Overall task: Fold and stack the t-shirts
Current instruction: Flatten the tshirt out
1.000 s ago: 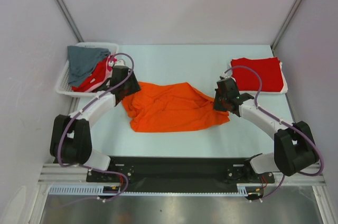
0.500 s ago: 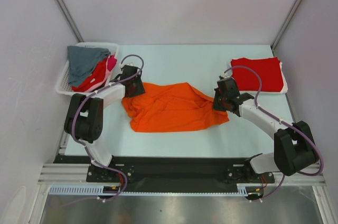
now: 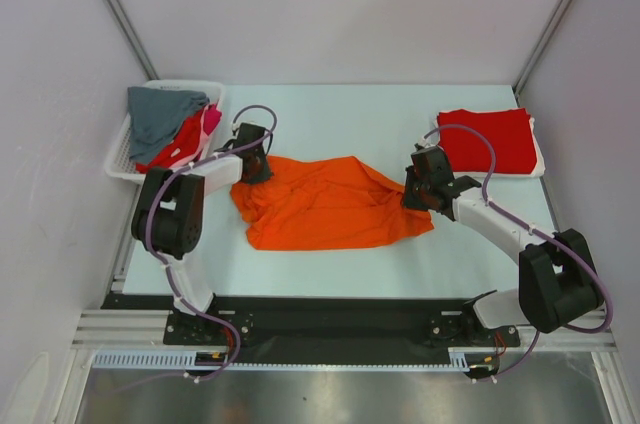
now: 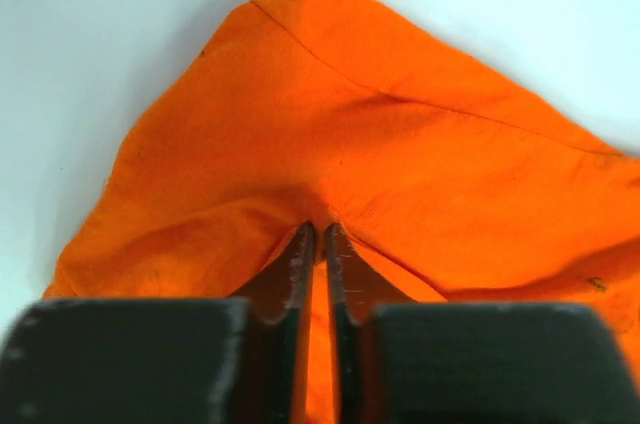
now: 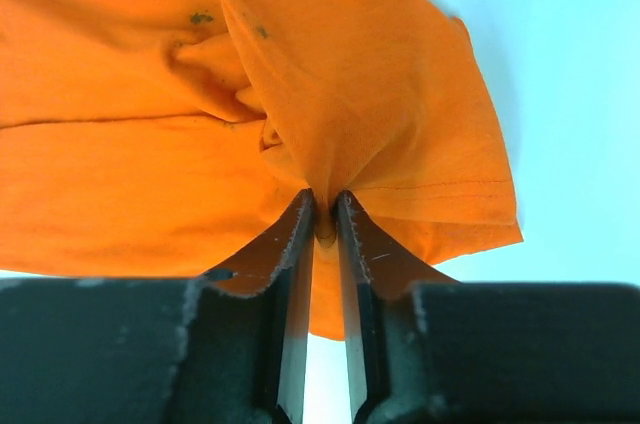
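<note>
Noting position: orange t-shirt (image 3: 330, 202) lies crumpled and part spread, mid-table in front of both arms. Who has hold of it? — M.

Both do. At the orange t-shirt's far-left corner the left gripper (image 4: 318, 244) is clenched on a raised ridge of cloth. At its right end the right gripper (image 5: 325, 219) is pinched onto a bunched fold. Judgement: opposite ends are taken so the cloth can be drawn taut and laid flat before folding. — R.

Edges? — M.

A hem line shows clean beyond the left grip. The right end is gathered and creased, so the true corner there is uncertain. — R.

Room to move? — M.

Open table (image 3: 340, 114) shows beyond the orange t-shirt and on its near side. To its right, apart from it, lies the folded red t-shirt (image 3: 488, 139), the likely stack. To its far left sits the white basket (image 3: 118, 166), holding the grey t-shirt (image 3: 160, 114), second red t-shirt (image 3: 178, 146) and pink t-shirt (image 3: 210, 122). The left gripper works near that rim, so leftward pull looks tightest. — R.
</note>
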Robot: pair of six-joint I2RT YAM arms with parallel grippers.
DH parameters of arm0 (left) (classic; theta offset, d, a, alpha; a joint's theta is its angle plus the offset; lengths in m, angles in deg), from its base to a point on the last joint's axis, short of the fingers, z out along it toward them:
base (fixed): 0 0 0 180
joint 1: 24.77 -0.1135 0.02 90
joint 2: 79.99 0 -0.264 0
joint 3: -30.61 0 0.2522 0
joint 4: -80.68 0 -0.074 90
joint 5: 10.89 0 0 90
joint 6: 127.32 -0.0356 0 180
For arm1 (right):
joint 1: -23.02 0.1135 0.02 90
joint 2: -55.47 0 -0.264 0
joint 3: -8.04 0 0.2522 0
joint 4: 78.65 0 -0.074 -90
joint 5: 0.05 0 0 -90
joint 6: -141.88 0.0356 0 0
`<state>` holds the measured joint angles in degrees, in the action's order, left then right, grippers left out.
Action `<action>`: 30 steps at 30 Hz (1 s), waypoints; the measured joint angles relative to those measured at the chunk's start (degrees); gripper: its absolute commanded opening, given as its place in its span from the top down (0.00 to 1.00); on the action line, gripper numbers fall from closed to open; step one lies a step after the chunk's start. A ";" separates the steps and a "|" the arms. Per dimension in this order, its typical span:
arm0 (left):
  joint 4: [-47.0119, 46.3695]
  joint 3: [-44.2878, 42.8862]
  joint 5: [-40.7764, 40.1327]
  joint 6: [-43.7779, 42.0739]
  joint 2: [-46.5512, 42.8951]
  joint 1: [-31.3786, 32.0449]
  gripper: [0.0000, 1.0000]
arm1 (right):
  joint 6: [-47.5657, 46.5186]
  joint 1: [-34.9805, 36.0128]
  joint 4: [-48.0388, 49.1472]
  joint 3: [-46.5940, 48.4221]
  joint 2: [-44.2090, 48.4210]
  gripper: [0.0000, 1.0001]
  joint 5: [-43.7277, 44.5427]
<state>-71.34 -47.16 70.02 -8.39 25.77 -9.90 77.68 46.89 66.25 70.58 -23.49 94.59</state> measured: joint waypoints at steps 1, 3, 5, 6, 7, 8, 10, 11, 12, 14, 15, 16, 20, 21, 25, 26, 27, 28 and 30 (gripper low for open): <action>0.02 0.00 -0.04 0.02 0.00 0.00 1.00 | 0.00 -0.02 0.00 0.00 0.00 0.82 0.00; 0.02 0.02 -0.26 0.09 0.00 0.02 1.00 | 0.00 -0.02 0.02 0.00 0.00 0.94 0.02; 0.09 0.02 -0.44 0.09 -0.24 0.11 1.00 | 0.00 -0.02 0.02 0.00 0.00 1.00 0.02; 0.15 0.02 -0.52 0.09 -0.46 0.11 0.99 | 0.04 -0.02 0.04 0.02 0.00 1.00 0.09; 0.20 0.07 -0.70 0.09 -0.90 0.13 1.00 | 0.04 -0.04 0.02 0.00 0.00 1.00 0.20; 0.22 0.17 -0.81 0.07 -1.44 0.13 1.00 | 0.04 -0.09 0.04 0.02 -0.02 0.99 0.31; 0.33 0.59 -0.90 0.07 -3.15 0.13 1.00 | 0.04 -0.11 0.04 0.02 -0.09 0.97 0.55; 0.42 0.83 -0.87 0.07 -4.13 0.13 1.00 | 0.07 -0.13 0.09 0.02 -0.20 0.97 0.66; 0.48 1.09 -0.90 0.04 -5.20 0.13 1.00 | 0.07 -0.13 0.07 0.02 -0.33 0.97 0.83; 0.61 1.55 -0.85 0.04 -7.37 0.13 1.00 | 0.09 -0.17 -0.02 0.22 -0.57 0.97 1.09; 0.55 1.77 -0.85 0.04 -8.52 0.13 1.00 | 0.11 -0.24 -0.07 0.50 -0.81 0.93 1.29; 0.55 2.01 -0.83 0.04 -9.57 0.13 1.00 | 0.17 -0.28 -0.02 0.79 -1.05 0.90 1.46; 0.57 2.71 -0.79 0.02 -12.61 0.13 1.00 | 0.68 -0.70 -0.24 3.45 -3.23 0.83 2.38; 0.57 2.86 -0.79 0.02 -13.09 0.13 1.00 | 0.70 -0.76 -0.20 4.22 -3.91 0.89 2.49; 0.72 3.26 -0.31 0.00 -13.64 0.13 1.00 | 0.85 -0.79 -0.02 5.95 -5.92 0.97 3.13; 0.83 3.32 -0.15 0.00 -13.66 0.13 0.99 | 0.92 -0.83 -0.04 6.23 -6.36 0.95 3.45; 1.03 3.34 0.11 -0.02 -13.66 0.15 0.99 | 0.96 -0.87 -0.15 6.58 -6.84 0.87 3.82; 1.18 3.34 0.24 -0.04 -13.66 0.15 0.98 | 1.09 -0.87 -0.28 7.02 -7.43 0.84 4.09; 1.36 3.34 0.39 -0.07 -13.68 0.17 0.96 | 1.16 -0.87 -0.61 8.24 -8.74 0.76 4.92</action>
<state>-69.99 -43.81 70.42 -8.46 12.09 -9.72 78.84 46.02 65.64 78.82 -32.24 99.51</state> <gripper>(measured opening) 0.021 0.169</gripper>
